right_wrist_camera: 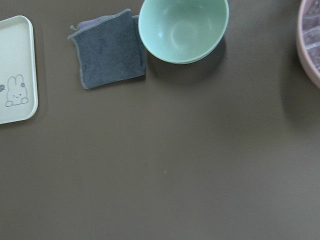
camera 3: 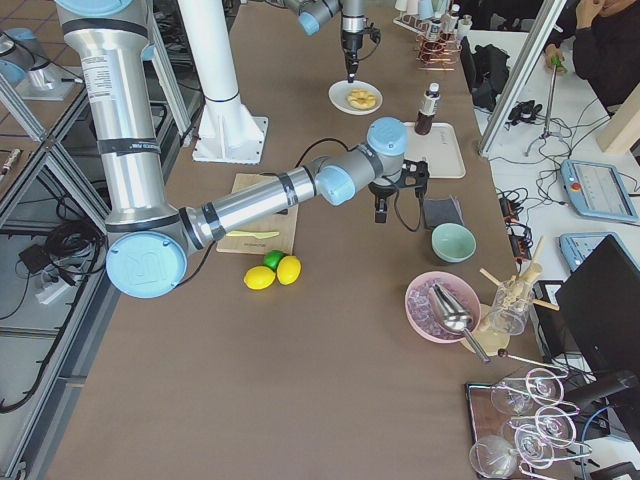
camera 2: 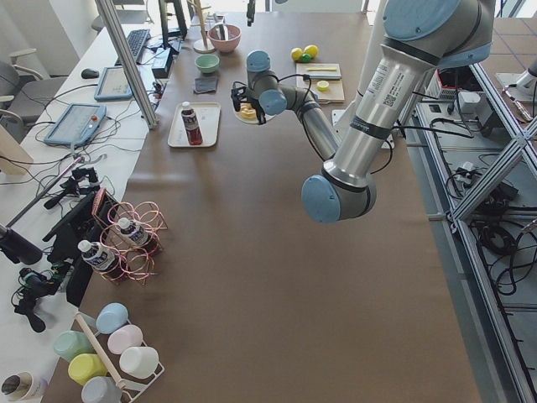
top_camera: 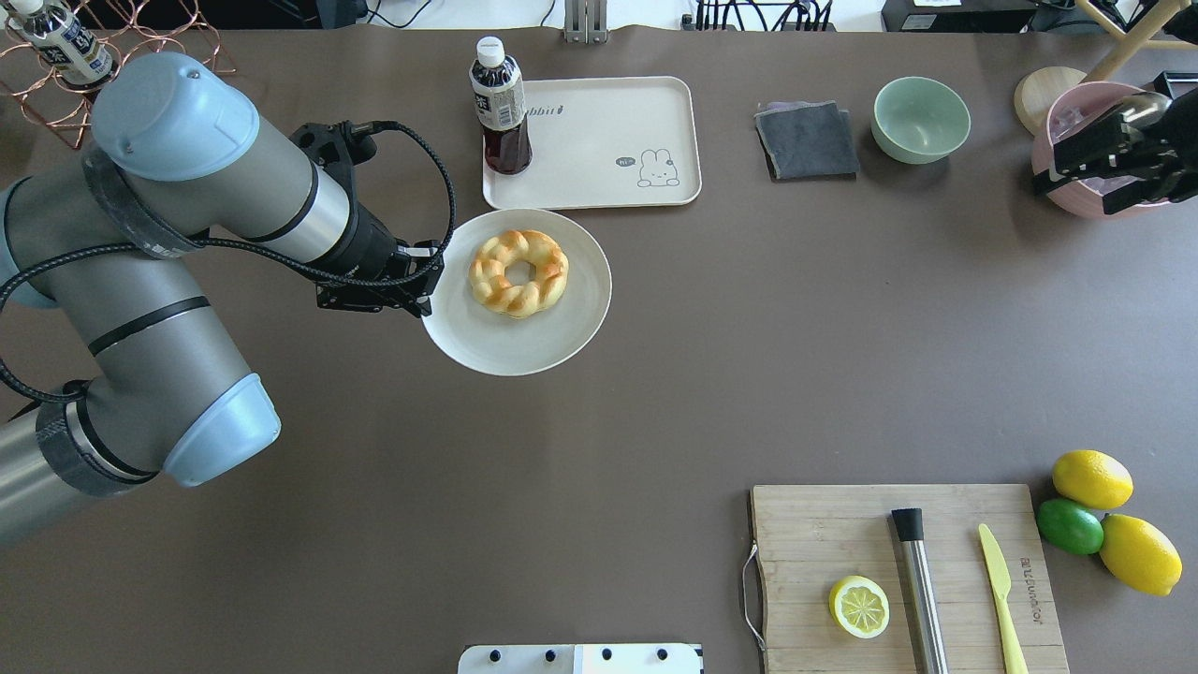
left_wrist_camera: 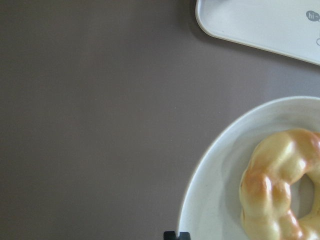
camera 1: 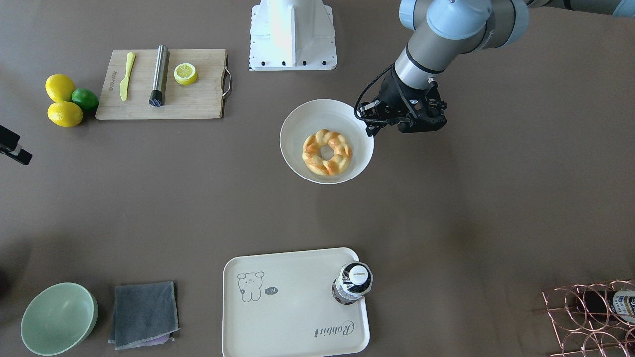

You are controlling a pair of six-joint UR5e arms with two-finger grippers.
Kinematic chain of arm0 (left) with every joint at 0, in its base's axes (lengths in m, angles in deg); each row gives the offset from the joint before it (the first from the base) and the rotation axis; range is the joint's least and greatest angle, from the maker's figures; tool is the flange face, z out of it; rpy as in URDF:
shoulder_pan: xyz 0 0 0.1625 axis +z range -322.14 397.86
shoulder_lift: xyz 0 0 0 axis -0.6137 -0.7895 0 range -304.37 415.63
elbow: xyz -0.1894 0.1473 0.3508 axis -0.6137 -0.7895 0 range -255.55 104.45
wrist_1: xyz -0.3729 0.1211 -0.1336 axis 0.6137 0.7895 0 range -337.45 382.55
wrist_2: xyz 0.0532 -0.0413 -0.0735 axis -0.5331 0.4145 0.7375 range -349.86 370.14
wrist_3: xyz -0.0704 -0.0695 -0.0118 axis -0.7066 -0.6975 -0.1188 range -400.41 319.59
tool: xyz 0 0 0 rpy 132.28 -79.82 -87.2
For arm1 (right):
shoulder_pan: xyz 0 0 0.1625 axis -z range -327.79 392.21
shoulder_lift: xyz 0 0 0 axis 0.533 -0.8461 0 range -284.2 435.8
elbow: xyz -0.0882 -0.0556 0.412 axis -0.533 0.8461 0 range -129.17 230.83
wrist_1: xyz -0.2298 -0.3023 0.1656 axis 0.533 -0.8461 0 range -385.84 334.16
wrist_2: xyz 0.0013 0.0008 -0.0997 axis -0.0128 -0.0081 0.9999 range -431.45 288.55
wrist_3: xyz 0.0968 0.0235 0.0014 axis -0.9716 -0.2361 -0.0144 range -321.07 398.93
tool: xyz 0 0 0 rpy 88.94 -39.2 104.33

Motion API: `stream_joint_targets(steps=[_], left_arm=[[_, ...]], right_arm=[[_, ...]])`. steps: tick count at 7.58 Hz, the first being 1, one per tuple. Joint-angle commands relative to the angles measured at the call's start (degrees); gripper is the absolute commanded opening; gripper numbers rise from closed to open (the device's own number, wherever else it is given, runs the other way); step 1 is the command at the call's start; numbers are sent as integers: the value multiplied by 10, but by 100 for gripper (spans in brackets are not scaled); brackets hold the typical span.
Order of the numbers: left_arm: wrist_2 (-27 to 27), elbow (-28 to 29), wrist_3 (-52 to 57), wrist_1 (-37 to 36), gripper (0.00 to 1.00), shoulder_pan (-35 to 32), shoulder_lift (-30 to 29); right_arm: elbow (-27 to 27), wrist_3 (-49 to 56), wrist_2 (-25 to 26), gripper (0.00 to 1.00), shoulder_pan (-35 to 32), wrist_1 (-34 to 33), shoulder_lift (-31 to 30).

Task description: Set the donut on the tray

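The donut [top_camera: 518, 271], a golden twisted ring, lies on a round white plate [top_camera: 524, 342] at mid-table; it also shows in the front view [camera 1: 327, 152] and the left wrist view [left_wrist_camera: 280, 190]. The cream tray [top_camera: 608, 131] with a rabbit drawing lies just beyond the plate, and a dark bottle [top_camera: 501, 103] stands on its left end. My left gripper [top_camera: 426, 290] points down at the plate's left rim; in the left wrist view its tips [left_wrist_camera: 176, 235] are nearly together, astride the rim. My right gripper [top_camera: 1048, 173] hangs high at the far right, open and empty.
A grey cloth [top_camera: 807, 140] and a green bowl [top_camera: 921, 119] lie right of the tray, with a pink bowl [top_camera: 1076, 197] further right. A cutting board [top_camera: 842, 534] with a lemon half, a steel rod and a knife lies near right. A wire bottle rack [top_camera: 56, 75] stands far left.
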Motion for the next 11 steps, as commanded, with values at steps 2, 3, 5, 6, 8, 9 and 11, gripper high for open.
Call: stream_joint_targets(steps=[2,3,5,6,8,9,11], left_arm=[[-26,-1,-3,-53,0,7,-51],[-44,1,-4,-55,0,29,-57],[-70,3,-38,-54,0,42,-74],[-96,6,-40,-55,0,64,-81],[-118,15,-45,-56,0,79,-85],[-119,16,-65,-55,0,86,-90],[-120,24,-67,-55,0,87,-97]], right_arm=[[-21,-182,61,100,116,12,86],[-22,-196,83,100,159,11,100],[-19,-264,98,100,227,-1,132],[-17,-302,128,100,263,-2,151],[-20,-307,129,100,272,-2,159],[-20,-316,126,100,273,-2,166],[-20,-347,124,100,284,-2,188]])
